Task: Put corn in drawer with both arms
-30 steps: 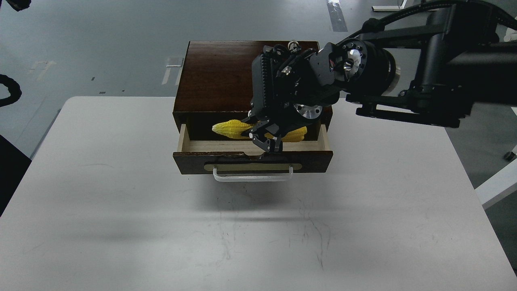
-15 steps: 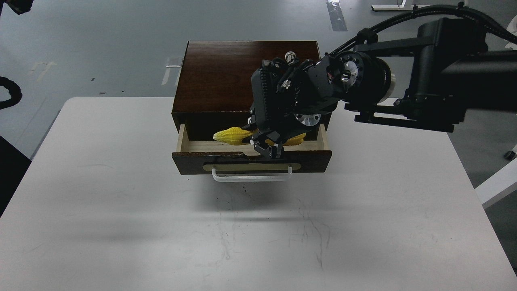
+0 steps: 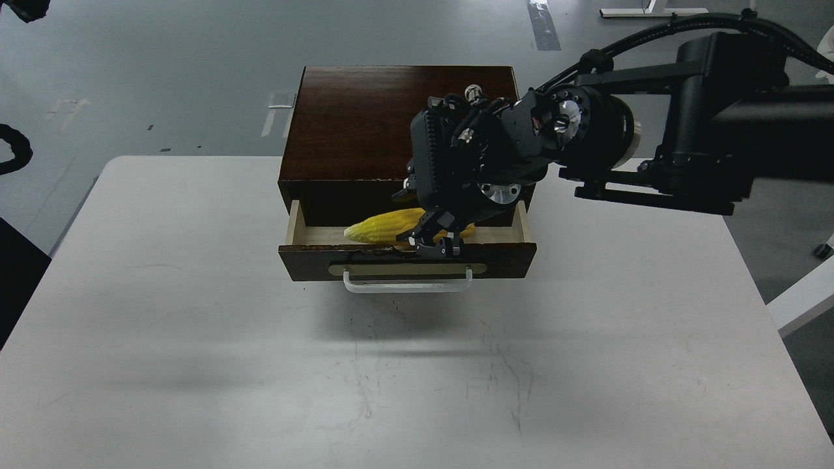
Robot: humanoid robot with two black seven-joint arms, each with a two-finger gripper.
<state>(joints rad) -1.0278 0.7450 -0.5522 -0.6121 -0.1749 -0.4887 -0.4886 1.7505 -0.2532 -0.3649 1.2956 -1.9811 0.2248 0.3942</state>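
Right gripper [image 3: 435, 240] hangs over open drawer [image 3: 306, 229], fingers around corn [image 3: 381, 225], grip unclear; best release low, clear of front edge.

A white table [image 3: 195, 339], faintly scuffed and crossed by soft shadows, fills the near view. Beyond it lies a grey floor [image 3: 163, 71] — tape strips [image 3: 542, 25] mark it at the far side.
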